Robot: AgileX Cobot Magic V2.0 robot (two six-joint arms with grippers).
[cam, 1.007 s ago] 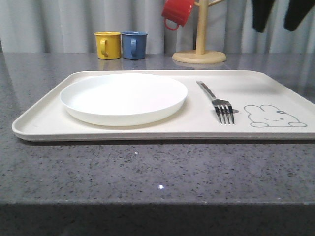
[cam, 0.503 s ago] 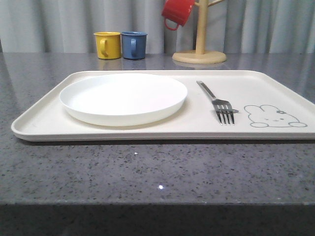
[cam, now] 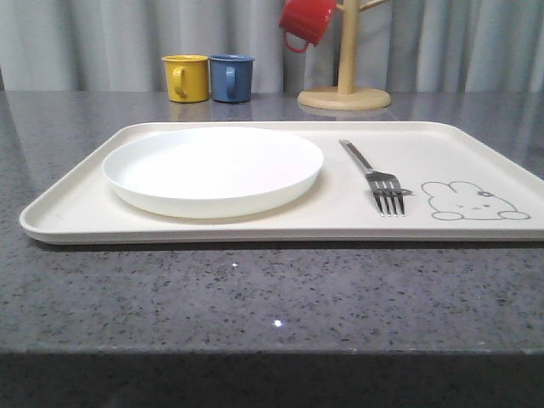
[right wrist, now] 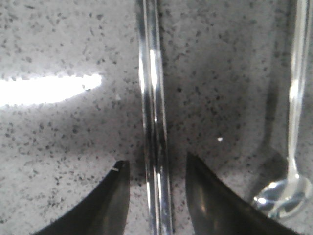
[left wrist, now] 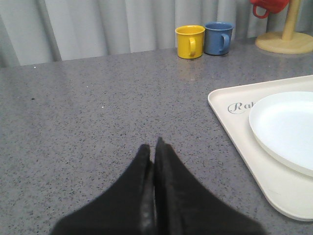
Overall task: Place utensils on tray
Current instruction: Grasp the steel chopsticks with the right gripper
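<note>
The cream tray (cam: pixel 76 208) lies across the grey counter, with the white plate (cam: pixel 212 170) on its left half and the silver fork (cam: pixel 374 174) to the plate's right beside a rabbit drawing. Tray rim (left wrist: pixel 230 122) and plate (left wrist: pixel 288 127) also appear in the left wrist view. My left gripper (left wrist: pixel 151 147) is shut and empty above bare counter left of the tray. In the right wrist view the silver chopsticks (right wrist: pixel 154 117) lie side by side on the counter between the two fingers of my open right gripper (right wrist: pixel 155 166), with a gap each side. The spoon (right wrist: pixel 293 122) lies beside them.
A yellow mug (cam: pixel 187 77) and a blue mug (cam: pixel 231 77) stand at the back of the counter. A wooden mug tree (cam: pixel 345 85) with a red mug (cam: pixel 304 21) hanging on it stands behind the tray. The counter's front edge (cam: pixel 272 350) runs near me.
Dark gripper parts that hung at the top right of the front view a second ago have left it. Tray, plate and fork have not moved.
</note>
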